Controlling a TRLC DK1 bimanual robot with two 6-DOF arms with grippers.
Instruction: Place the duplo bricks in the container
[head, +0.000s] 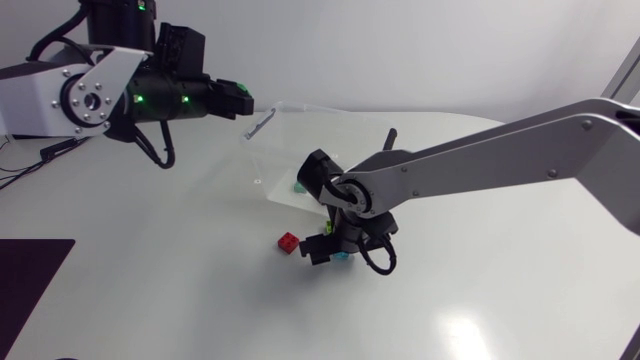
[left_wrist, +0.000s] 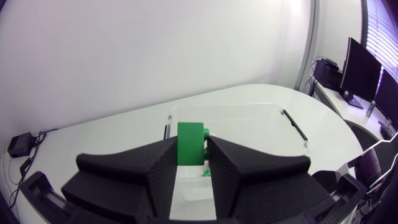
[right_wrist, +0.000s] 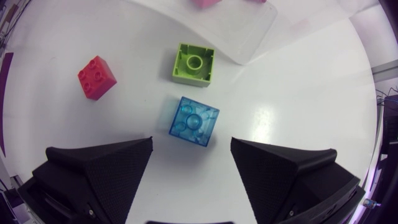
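Two pickups and drops look to be under way at once on the white table (head: 150, 300). The left arm (head: 60, 90) is stretching in level from the table's ten o'clock side. The right arm (head: 500, 150) is slanting down from three o'clock, its wrist bending so the gripper is pointing straight down.

The clear container (head: 330, 140) is sitting mid-table, already holding something green and something pink. The left gripper (left_wrist: 191, 155) is clamping a green duplo brick (left_wrist: 189, 143) from both sides at the container's ten o'clock corner. My guess is it needs to carry on over the rim and let go.

The right gripper (right_wrist: 191, 146) is hanging spread wide at the container's six o'clock, gripping nothing. Just ahead of its fingers the blue translucent brick (right_wrist: 194, 121) is lying skewed, so I'd say the wrist needs to turn a little, drop and pinch. The upturned lime brick (right_wrist: 193, 63) is waiting between that one and the container wall. The red brick (head: 288, 241) is lying at the gripper's nine o'clock.
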